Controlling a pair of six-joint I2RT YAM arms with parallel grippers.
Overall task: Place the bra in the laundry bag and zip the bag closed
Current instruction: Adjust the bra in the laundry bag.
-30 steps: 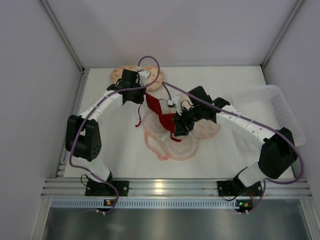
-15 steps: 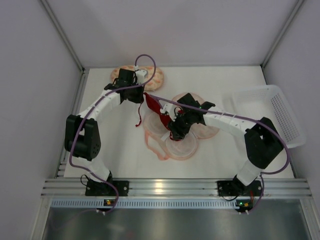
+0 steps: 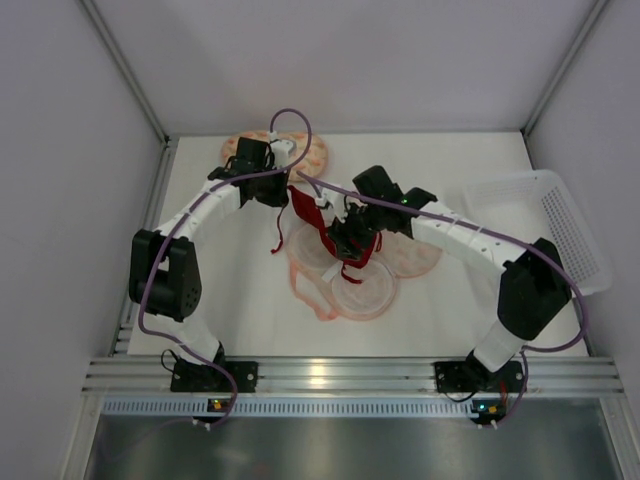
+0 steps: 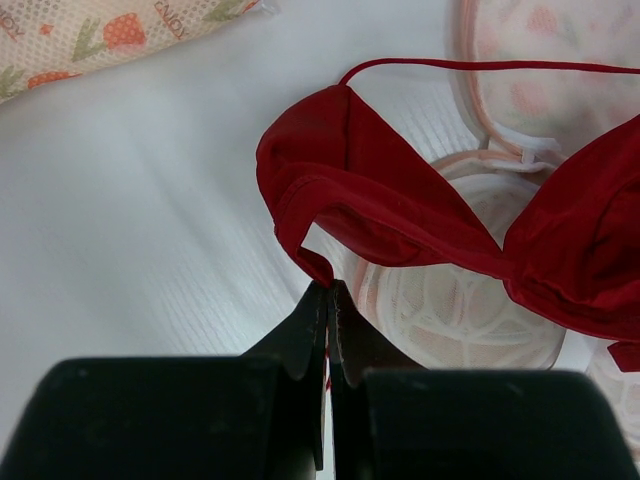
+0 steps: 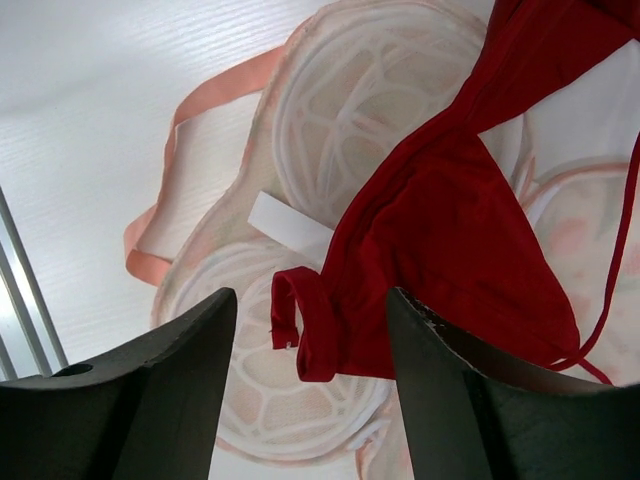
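Swung leftward since before, my right gripper (image 5: pixel 310 305) is opening wide around the limp, light bra (image 4: pixel 380 190), whose hem my closed left gripper (image 4: pixel 328 292) is pinching.

Bare table (image 3: pixel 250 300) left of laundry bag (image 3: pixel 365 295); bra (image 3: pixel 304 208) and right tool (image 5: pixel 310 300) over it.

My left fingers (image 4: pixel 300 345) and right fingers (image 5: pixel 150 400) are matt black plastic, faintly grainy. The bra (image 4: pixel 390 200) is soft red cloth, smooth, with a slight sheen and a stitched hem. The laundry bag (image 5: pixel 345 110) is fine peach mesh cloth over white plastic ribs, edged in pink fabric tape. The bench (image 4: pixel 140 220) is white, matt and finely ribbed.
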